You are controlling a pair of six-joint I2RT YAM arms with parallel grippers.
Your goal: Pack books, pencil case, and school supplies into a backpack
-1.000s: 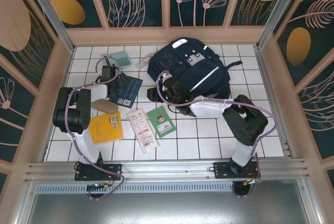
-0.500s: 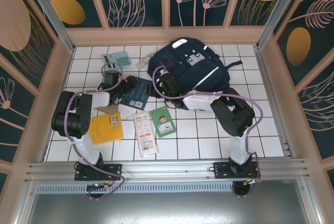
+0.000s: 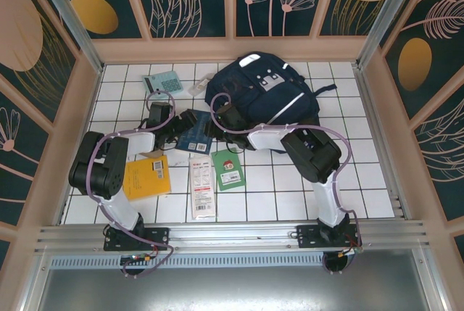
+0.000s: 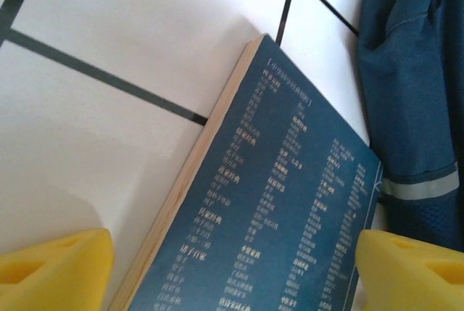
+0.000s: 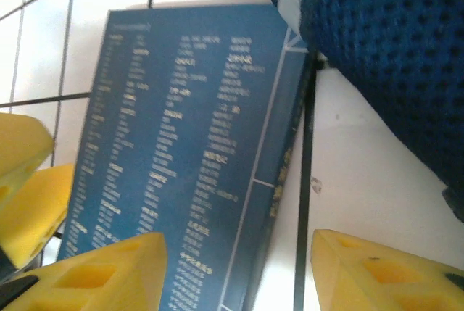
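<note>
partly cut off below, dark blue book (image 4: pixel 290 202) just beside backpack (image 4: pixel 413 72)

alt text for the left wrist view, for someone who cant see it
A dark blue book with columns of pale print runs diagonally across the white tiled table. It is seen between the two yellow fingertips of the left end effector, wide apart in the lower corners. The navy backpack, with a grey stripe, runs down the right edge.

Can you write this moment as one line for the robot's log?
left gripper: open over blue book | right gripper: open over same book | book: beside backpack, not in it
</note>
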